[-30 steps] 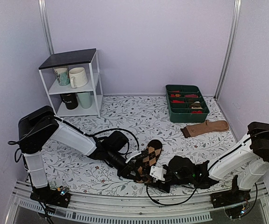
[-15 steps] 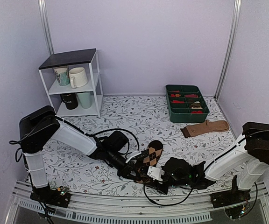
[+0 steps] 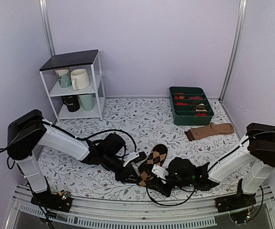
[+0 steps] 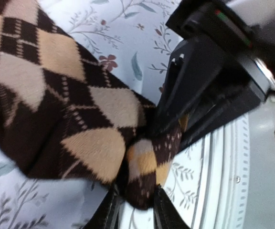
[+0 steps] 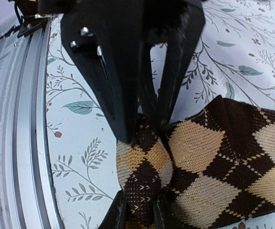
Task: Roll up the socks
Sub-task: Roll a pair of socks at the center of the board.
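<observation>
Near the front edge of the floral table (image 3: 142, 119), the left gripper (image 4: 135, 212) straddles the folded near end of the socks (image 3: 155, 158), fingers slightly parted; whether they are gripping cannot be told. The right gripper (image 5: 138, 213) faces it, pinching the same fold.

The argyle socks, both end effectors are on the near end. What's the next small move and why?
Probably open the left end effector wide and ease it back. The folded near end of the socks sits between its fingers while the right end effector pinches the same fold, so both crowd one spot; clearing the left lets the right turn the fold over.
</observation>
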Controlling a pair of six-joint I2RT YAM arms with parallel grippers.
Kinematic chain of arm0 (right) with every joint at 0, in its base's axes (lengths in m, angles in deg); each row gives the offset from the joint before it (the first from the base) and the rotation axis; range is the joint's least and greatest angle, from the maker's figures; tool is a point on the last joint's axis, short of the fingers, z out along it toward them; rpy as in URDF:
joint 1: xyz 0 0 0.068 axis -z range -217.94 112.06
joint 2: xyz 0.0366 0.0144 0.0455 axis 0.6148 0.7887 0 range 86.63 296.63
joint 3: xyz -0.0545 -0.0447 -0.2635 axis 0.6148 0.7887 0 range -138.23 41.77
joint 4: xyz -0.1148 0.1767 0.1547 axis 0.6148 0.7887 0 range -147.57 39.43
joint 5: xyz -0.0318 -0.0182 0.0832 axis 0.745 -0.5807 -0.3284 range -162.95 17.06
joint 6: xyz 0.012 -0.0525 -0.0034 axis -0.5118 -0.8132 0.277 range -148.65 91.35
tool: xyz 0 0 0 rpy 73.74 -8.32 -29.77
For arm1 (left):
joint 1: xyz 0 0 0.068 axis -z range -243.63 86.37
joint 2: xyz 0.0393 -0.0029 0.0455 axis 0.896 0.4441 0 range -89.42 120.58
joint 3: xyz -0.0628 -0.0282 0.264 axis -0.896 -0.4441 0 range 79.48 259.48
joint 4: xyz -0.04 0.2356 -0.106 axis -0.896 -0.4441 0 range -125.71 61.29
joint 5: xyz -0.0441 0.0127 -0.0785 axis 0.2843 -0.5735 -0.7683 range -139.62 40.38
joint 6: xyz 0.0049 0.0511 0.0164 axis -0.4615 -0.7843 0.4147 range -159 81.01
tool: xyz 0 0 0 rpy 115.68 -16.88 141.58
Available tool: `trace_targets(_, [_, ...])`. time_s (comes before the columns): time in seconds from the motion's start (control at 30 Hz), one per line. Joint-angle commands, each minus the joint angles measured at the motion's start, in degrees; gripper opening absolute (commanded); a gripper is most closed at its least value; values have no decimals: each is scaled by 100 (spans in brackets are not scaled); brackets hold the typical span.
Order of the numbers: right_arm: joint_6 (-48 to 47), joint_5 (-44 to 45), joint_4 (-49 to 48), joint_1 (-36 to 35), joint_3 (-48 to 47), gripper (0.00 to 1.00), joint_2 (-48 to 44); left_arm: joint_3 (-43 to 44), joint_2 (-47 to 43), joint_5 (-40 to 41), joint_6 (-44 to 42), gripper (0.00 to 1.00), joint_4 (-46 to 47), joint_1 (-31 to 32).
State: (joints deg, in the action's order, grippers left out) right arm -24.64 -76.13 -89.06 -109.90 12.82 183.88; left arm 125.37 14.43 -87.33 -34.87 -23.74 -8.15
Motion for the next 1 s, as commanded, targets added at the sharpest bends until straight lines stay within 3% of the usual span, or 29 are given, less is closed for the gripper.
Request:
trace_targets(0.0, [659,-1055,595,340,351,13,249,-531,-818,928,-300,26,430,-13])
trace_targets(0.3, [1501,-2776,752,1159,192,12,927,-1992,-2188,1369,-1272,30,2466,489])
trace_targets(0.43, [1659,-3113,1251,1265,-58,13,1136,-2099,-1864,1556,-1475,34,2787,597])
trace_targets(0.5, [1644,-3222,1538,1291,-175,12,1199,-2036,-1638,1611,-1649,42,2892,672])
trace_targets(0.97, [1502,-3534,2094,1452,-505,12,1521,-1465,-705,1413,-2099,43,2550,830])
